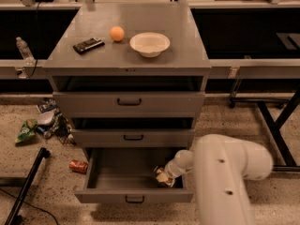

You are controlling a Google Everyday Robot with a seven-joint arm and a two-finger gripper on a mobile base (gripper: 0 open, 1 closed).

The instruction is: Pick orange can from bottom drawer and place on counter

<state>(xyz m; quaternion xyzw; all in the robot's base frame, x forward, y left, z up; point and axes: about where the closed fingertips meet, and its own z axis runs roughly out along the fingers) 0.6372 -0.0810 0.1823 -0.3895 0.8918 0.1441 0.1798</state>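
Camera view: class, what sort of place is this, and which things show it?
Probably a robot test lab or workshop: a grey metal three-drawer cabinet, snack wrappers littering the speckled floor, and a white robot arm whose end effector sits inside the open bottom drawer.

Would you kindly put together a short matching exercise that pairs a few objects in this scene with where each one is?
Things:
1. white bowl
2. orange can
3. red can

Places:
a. on the floor, left of the open bottom drawer
b. on the counter
c. inside the bottom drawer, near its right front corner

Pairs: 1-b, 2-c, 3-a.

The gripper is inside the bottom drawer, right at the orange can.
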